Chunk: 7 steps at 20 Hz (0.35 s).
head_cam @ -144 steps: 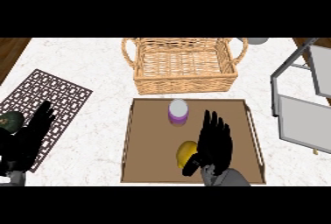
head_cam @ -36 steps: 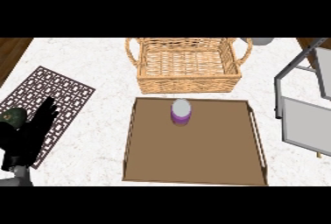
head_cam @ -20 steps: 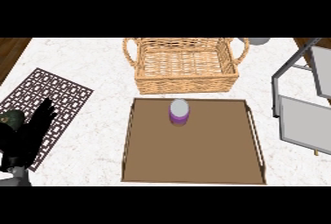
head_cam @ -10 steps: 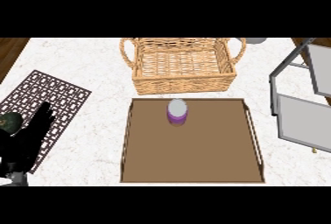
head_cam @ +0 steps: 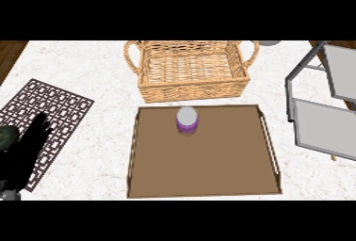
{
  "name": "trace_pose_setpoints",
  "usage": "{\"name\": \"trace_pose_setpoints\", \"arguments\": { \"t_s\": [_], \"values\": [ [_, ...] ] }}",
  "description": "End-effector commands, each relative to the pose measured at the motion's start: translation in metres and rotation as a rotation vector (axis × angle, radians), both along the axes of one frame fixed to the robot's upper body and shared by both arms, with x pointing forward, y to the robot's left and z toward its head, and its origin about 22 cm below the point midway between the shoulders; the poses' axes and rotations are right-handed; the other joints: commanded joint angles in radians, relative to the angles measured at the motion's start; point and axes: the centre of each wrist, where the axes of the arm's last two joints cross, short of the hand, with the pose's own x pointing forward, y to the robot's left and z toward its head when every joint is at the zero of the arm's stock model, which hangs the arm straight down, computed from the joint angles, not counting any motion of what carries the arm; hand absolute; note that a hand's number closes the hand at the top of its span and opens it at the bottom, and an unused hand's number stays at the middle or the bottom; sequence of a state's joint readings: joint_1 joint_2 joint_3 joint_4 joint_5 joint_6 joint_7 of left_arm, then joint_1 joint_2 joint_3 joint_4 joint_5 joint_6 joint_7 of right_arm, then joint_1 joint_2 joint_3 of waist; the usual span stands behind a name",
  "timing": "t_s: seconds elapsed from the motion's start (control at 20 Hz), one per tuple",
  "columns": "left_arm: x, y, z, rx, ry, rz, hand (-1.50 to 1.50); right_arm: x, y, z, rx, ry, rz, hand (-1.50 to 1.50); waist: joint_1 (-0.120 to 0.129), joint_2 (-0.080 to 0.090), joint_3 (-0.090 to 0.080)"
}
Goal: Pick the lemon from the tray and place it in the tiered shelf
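Lemon is not to be seen anywhere at this moment: neither on the tray nor on the visible parts of the shelf, so its whereabouts cannot be told. At the far left, the left hand (head_cam: 26,149) is seen resting over the edge of the patterned mat (head_cam: 43,110), with fingers straight and pointing up, and nothing held in it. Beyond the mat, the white marbled desk (head_cam: 97,94) carries a woven basket (head_cam: 191,70) with two handles, set at the back. Just in front of the basket lies the brown tray (head_cam: 208,174), on which only a small purple cup (head_cam: 186,120) stands, upright, near the far rim. At the right edge the tiered shelf (head_cam: 323,124) is seen, with grey panels in a metal frame; its tiers are only partly in view. The right hand is not shown at all, so what it holds, if anything, cannot be judged. If the lemon is being carried, it is judged that the step in hand is the placing: the fruit should be brought over a flat tier, kept clear of the frame, lowered until it rests, and only then released, since a round fruit may roll off a flat panel.
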<state>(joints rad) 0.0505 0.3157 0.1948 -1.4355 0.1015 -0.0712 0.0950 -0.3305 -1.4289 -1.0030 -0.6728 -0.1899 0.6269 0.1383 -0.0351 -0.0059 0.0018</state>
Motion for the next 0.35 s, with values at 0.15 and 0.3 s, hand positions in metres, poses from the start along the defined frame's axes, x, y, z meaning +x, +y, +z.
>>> {"name": "trace_pose_setpoints", "arguments": {
  "t_s": [0.15, 0.3],
  "values": [
    [-0.017, 0.001, -0.009, -0.015, 0.010, 0.042, 0.00, -0.061, -0.020, 0.014, 0.005, 0.065, 0.022, -1.50, -0.049, -0.010, 0.005],
    [-0.017, 0.009, -0.008, -0.012, 0.017, 0.046, 0.00, -0.070, -0.025, 0.006, -0.015, 0.070, 0.036, -1.50, -0.054, -0.008, 0.006]
  ]
}}
